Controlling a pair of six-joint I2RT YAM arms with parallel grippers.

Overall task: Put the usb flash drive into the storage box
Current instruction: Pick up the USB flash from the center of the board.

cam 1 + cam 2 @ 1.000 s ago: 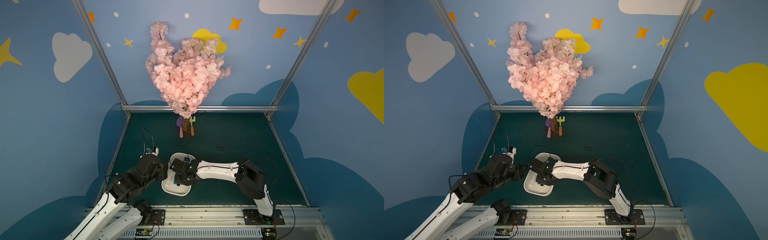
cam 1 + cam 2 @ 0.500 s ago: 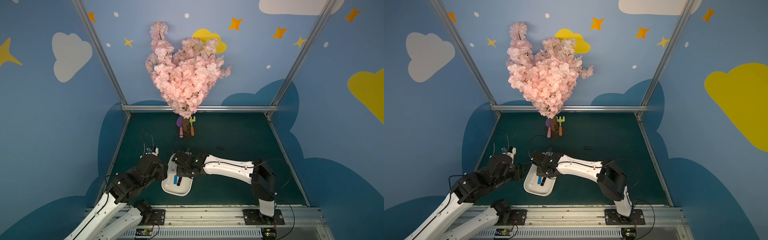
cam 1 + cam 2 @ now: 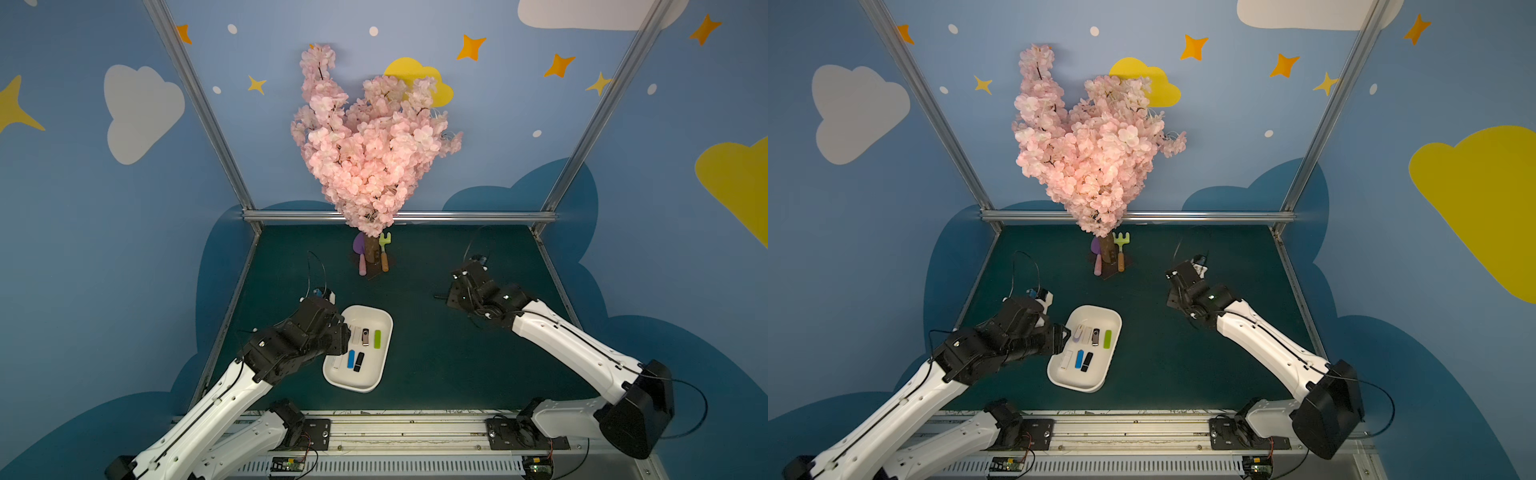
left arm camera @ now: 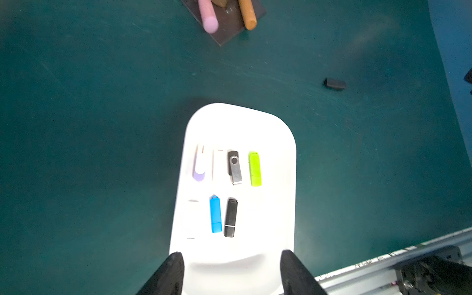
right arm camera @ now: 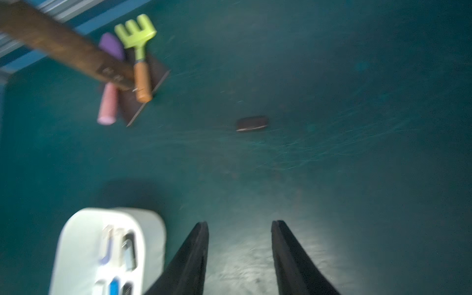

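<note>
No words or numbers can be read anywhere. The brown tree trunk point(image 5: 63, 48) has a few small pale marks near its foot, by the back edge of the worktop, but they are too blurry to read.

Right end effector point(image 5: 240, 222) parted, black usb drive point(image 5: 252, 124) on mat point(image 5: 344, 102), storage box point(image 5: 84, 222) beside

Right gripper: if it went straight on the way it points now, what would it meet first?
Probably the small black piece on the green mat, lying about in line ahead of the open right gripper; depth is unclear.
</note>
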